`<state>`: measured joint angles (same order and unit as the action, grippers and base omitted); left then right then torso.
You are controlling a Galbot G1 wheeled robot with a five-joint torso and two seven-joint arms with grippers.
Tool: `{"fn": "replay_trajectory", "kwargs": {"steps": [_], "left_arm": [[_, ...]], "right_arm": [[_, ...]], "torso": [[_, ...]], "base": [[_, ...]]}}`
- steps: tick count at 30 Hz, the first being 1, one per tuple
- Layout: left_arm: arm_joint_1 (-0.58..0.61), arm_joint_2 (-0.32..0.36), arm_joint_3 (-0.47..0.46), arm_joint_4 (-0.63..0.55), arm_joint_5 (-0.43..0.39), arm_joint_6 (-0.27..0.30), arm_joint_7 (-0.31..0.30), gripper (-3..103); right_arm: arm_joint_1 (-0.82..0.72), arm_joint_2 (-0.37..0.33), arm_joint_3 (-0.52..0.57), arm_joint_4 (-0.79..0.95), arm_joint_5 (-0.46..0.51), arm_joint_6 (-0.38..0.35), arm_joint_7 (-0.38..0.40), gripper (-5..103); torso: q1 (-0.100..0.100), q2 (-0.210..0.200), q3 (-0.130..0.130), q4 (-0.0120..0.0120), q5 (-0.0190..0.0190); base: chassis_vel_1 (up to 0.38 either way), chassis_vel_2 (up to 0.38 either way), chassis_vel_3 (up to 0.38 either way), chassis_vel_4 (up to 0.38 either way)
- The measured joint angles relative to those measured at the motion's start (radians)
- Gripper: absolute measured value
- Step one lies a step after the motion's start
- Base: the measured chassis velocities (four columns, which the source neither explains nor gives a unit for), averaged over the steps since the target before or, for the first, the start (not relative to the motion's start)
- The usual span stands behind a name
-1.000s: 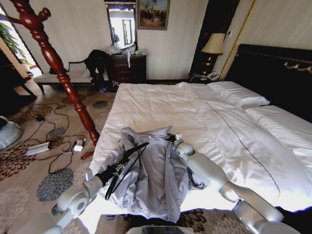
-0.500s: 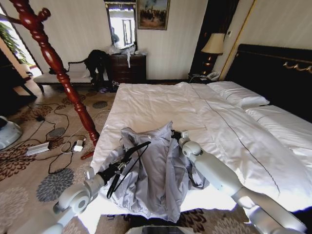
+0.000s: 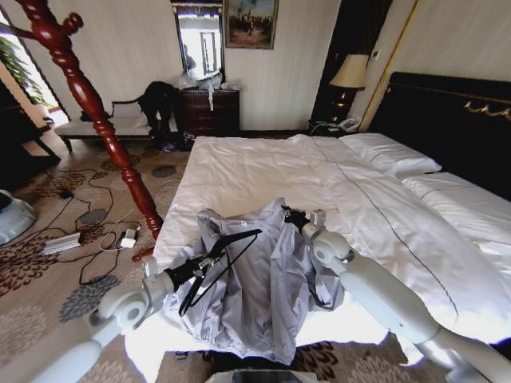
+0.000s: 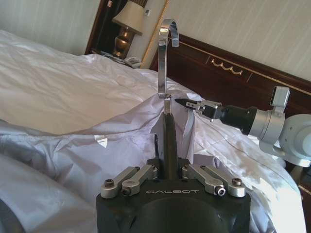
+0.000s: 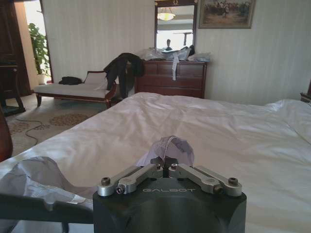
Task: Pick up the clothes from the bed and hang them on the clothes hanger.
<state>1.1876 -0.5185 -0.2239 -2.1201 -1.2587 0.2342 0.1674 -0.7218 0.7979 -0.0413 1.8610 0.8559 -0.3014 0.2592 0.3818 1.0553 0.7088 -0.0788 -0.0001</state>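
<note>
Left gripper (image 3: 209, 263) clamps the clothes hanger (image 3: 215, 259) over the jacket (image 3: 255, 287) at the bed's (image 3: 263, 171) foot. Right gripper (image 3: 291, 217) pinches the collar just beyond the hanger's hook (image 4: 167, 53); hanger's long axis points at it.

We see our left gripper (image 3: 209, 262) carried forward over the bed, its slim black hanger (image 3: 219, 258) now tilted higher, our right gripper (image 3: 289, 215) shifted rightward, the crumpled light grey jacket (image 3: 263, 279) drawn up into a taller peak at its pinched collar
</note>
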Motion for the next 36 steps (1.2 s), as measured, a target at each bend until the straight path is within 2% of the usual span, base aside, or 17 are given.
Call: {"fn": "replay_trajectory", "kwargs": {"steps": [4,10,13,18,22,24,27,36], "left_arm": [[-0.038,0.019,0.020,0.005,-0.063,0.018,0.016,15],[-0.078,0.018,0.078,0.006,-0.071,0.025,0.038,15],[-0.147,0.009,0.165,0.034,-0.065,0.018,0.067,15],[-0.183,-0.006,0.189,0.058,-0.100,0.007,0.085,15],[-0.240,-0.019,0.234,0.082,-0.103,-0.001,0.098,15],[-0.280,-0.031,0.260,0.093,-0.108,-0.002,0.108,15],[-0.307,-0.037,0.281,0.097,-0.112,-0.001,0.112,15],[-0.428,-0.067,0.434,0.140,-0.115,0.002,0.093,15]], "right_arm": [[0.014,-0.006,-0.004,0.024,0.009,0.006,-0.011,0],[0.020,-0.008,-0.003,0.035,0.021,0.006,-0.011,0],[0.016,-0.034,0.007,0.079,0.053,0.006,-0.009,0],[0.004,-0.057,0.016,0.133,0.081,0.006,-0.011,0],[-0.021,-0.080,0.029,0.176,0.091,0.004,-0.009,0],[-0.033,-0.089,0.033,0.200,0.100,0.002,-0.003,0],[-0.035,-0.090,0.036,0.215,0.110,-0.001,0.002,0],[-0.043,-0.106,0.048,0.273,0.142,-0.010,0.020,0]], "torso": [[0.000,0.000,0.000,0.0017,0.0000],[0.000,0.000,0.000,0.0008,0.0001],[0.000,0.000,0.000,0.0005,-0.0001],[0.000,0.000,0.000,0.0014,0.0000],[0.000,0.000,0.000,0.0003,-0.0001],[0.000,0.000,0.000,0.0007,0.0003],[0.000,0.000,0.000,0.0008,0.0000],[0.000,0.000,0.000,0.0010,0.0000]], "base": [[0.000,0.000,0.000,0.000],[0.000,0.000,0.000,0.000],[0.000,0.000,0.000,0.000],[0.000,0.000,0.000,0.000],[0.000,0.000,0.000,0.000],[0.000,0.000,0.000,0.000],[0.000,0.000,0.000,0.000],[0.000,0.000,0.000,0.000]]}}
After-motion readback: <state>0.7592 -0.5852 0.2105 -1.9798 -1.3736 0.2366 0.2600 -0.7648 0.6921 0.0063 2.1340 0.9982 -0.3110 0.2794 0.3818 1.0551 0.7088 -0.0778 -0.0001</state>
